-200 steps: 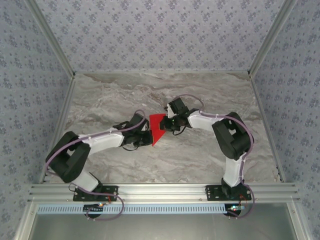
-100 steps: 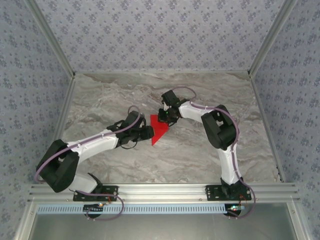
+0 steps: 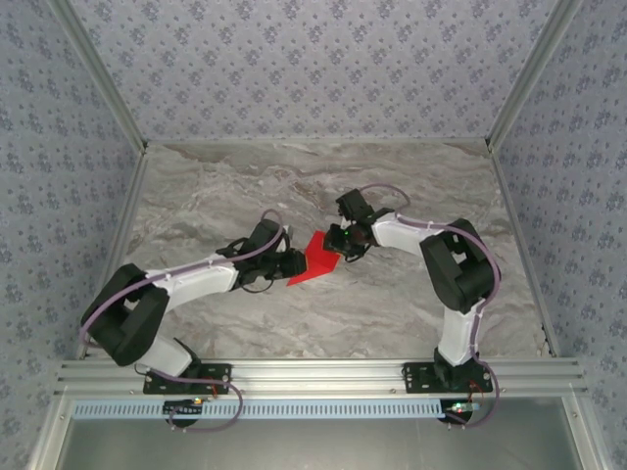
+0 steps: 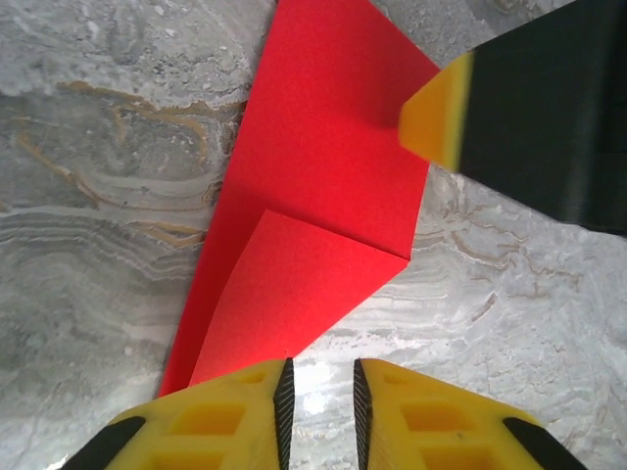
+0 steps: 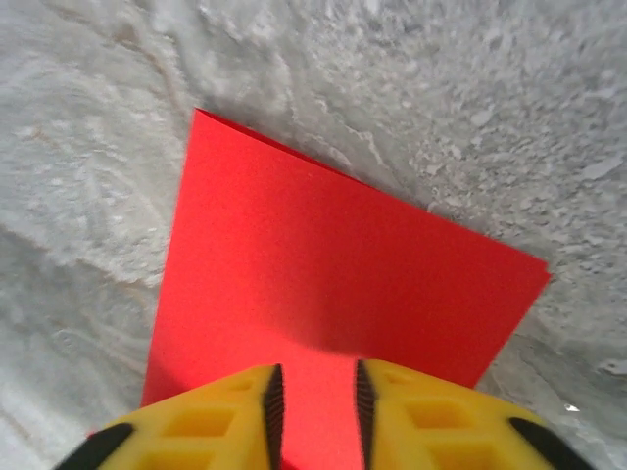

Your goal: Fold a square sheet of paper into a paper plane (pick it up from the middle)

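Observation:
The square sheet of paper (image 3: pixel 314 262), bright red and folded into a pointed wedge, lies flat on the marble table (image 3: pixel 411 186) between the two grippers. In the left wrist view the sheet (image 4: pixel 323 176) shows a triangular flap folded over its near part. My left gripper (image 4: pixel 318 377) sits at the sheet's lower edge, jaws a narrow gap apart with only bare marble between them; from above it (image 3: pixel 294 262) is at the sheet's left. My right gripper (image 5: pixel 313 382) hovers over the sheet (image 5: pixel 333 255), jaws slightly apart; its fingertip (image 4: pixel 436 113) overlaps the far right edge.
Patterned walls enclose the table on three sides, with a metal rail (image 3: pixel 313 372) along the near edge. Both arms' elbows stand at the left (image 3: pixel 127 313) and right (image 3: pixel 456 269) of the centre.
The right gripper swung up-left, then back right and nearer, and its jaws parted. The left jaws opened wider, then narrowed. The sheet has turned so its point aims lower left.

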Robot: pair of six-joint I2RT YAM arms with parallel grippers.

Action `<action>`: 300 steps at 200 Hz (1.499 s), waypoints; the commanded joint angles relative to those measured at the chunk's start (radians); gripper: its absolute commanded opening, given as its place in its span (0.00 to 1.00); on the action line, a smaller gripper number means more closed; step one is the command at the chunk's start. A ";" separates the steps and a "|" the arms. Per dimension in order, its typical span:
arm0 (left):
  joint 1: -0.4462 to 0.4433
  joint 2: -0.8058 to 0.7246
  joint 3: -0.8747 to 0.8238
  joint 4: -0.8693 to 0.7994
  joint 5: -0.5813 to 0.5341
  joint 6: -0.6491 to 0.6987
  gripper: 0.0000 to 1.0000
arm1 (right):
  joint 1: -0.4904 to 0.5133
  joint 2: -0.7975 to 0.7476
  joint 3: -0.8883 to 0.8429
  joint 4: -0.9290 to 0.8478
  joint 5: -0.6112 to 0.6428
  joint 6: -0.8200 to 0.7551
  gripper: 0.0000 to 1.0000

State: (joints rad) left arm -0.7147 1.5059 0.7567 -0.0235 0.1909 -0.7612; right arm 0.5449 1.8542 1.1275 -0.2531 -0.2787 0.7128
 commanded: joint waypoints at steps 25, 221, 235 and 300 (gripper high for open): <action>-0.005 0.121 0.125 -0.017 -0.017 0.051 0.14 | -0.058 -0.100 -0.157 0.199 -0.169 0.078 0.39; -0.003 0.304 0.237 -0.213 -0.138 -0.066 0.03 | -0.001 -0.141 -0.316 0.322 -0.201 0.352 0.45; -0.002 0.305 0.238 -0.215 -0.136 -0.065 0.03 | 0.005 -0.130 -0.310 0.330 -0.204 0.359 0.44; -0.003 0.298 0.237 -0.214 -0.131 -0.062 0.03 | 0.012 -0.122 -0.313 0.345 -0.193 0.399 0.41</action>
State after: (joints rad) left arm -0.7147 1.7958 0.9874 -0.1608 0.0841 -0.8139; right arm 0.5488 1.7252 0.8104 0.0814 -0.4862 1.0733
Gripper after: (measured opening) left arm 0.041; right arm 0.414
